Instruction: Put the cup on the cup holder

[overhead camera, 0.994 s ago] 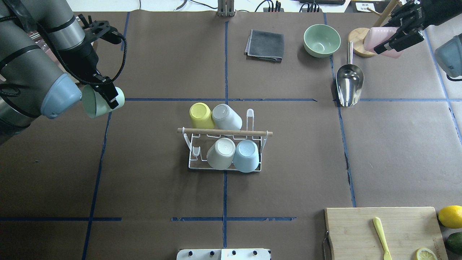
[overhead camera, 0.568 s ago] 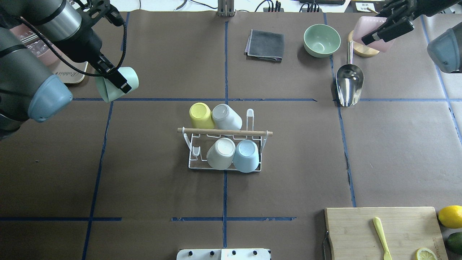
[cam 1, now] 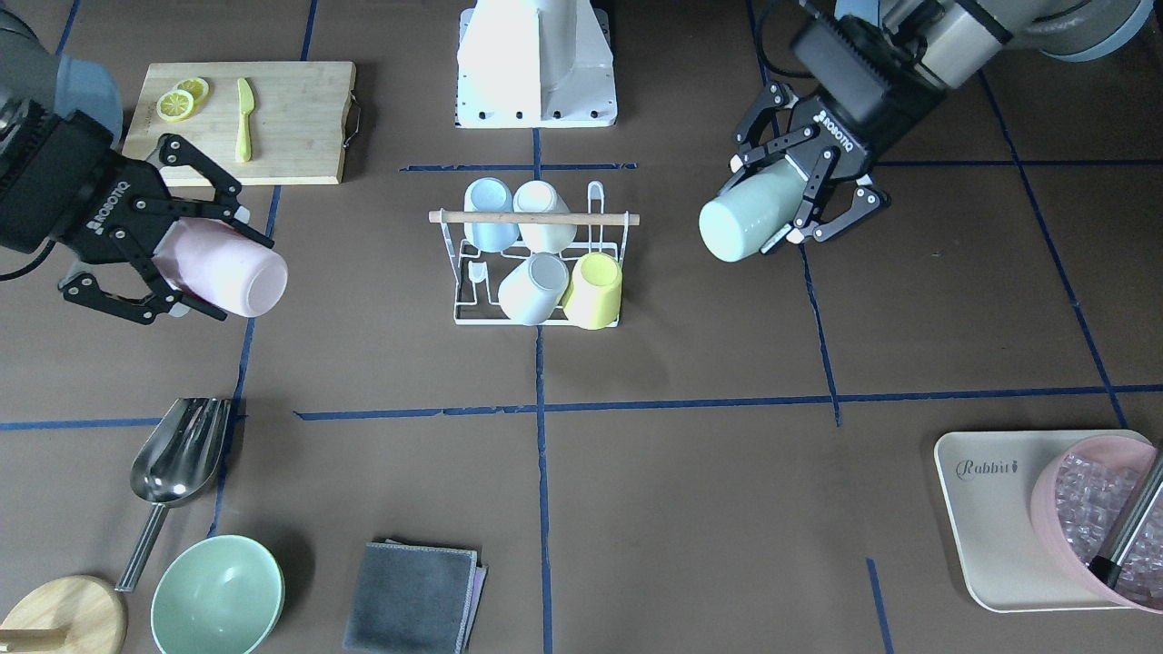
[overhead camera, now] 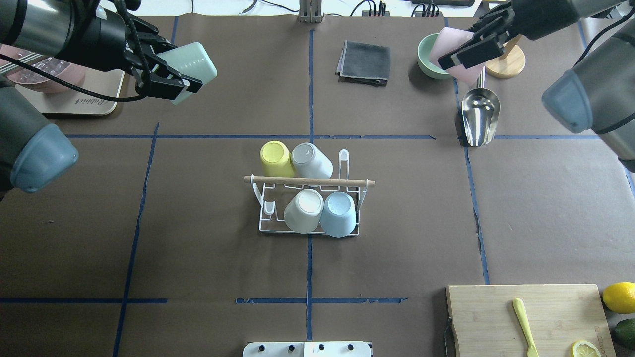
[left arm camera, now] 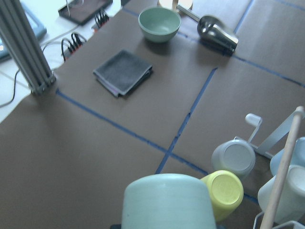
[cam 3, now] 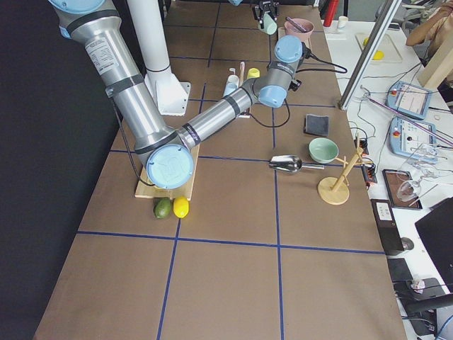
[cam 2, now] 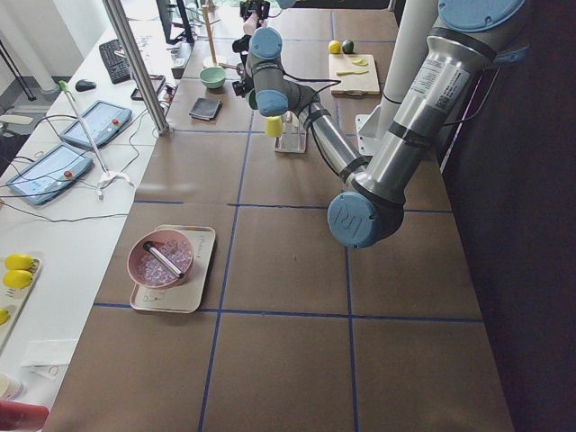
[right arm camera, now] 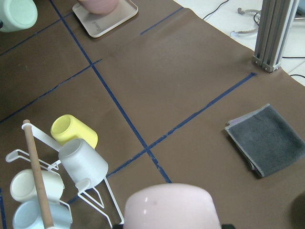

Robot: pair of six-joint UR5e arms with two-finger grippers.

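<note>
The white wire cup holder point(overhead camera: 264, 228) with a wooden rod handle point(overhead camera: 307, 182) stands mid-table; it also shows in the front view point(cam 1: 465, 316). Yellow, grey, cream and light blue cups hang upside down on it. One far-right prong point(overhead camera: 343, 157) and one near-left prong point(overhead camera: 268, 208) are bare. My left gripper point(overhead camera: 184, 75) is shut on a mint green cup point(overhead camera: 194, 58), held in the air far left of the rack; the cup fills the bottom of the left wrist view point(left arm camera: 167, 202). My right gripper point(overhead camera: 449, 58) is shut on a pink cup point(overhead camera: 450, 40) at the far right, seen also in the right wrist view point(right arm camera: 171, 206).
A grey cloth point(overhead camera: 364, 62), a green bowl point(overhead camera: 425, 62), a steel scoop point(overhead camera: 480, 116) and a wooden stand point(overhead camera: 508, 63) lie at the far side. A tray point(overhead camera: 84, 105) with a pink bowl is far left. A cutting board point(overhead camera: 496, 317) with a yellow knife sits near right.
My left gripper carried the mint cup away from me and to the right, turning it. My right gripper carried the pink cup left, from the wooden stand towards the cup holder.
</note>
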